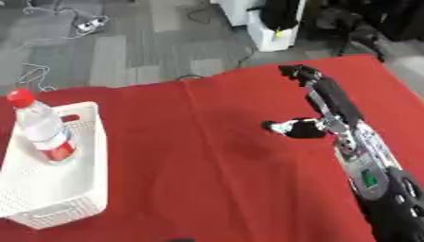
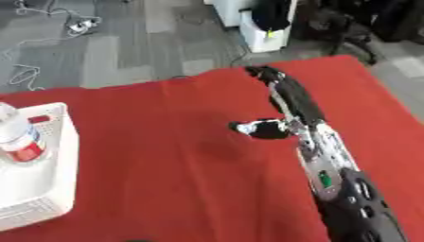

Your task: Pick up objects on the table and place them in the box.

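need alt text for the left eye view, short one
The robot's right hand stretches out over a red tablecloth, fingers gently curved and thumb out to the side, holding nothing. At the left, a white perforated box holds an upright clear water bottle with a red cap and red label.

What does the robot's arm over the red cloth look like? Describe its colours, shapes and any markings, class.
Only the right arm shows. Its forearm has a silver-grey casing with a small green mark on it, widening into a bulky black segment near the lower edge. The right hand is mostly black and slender, with silver at the joints; the thumb is black with a pale patch. No loose cables show on it.
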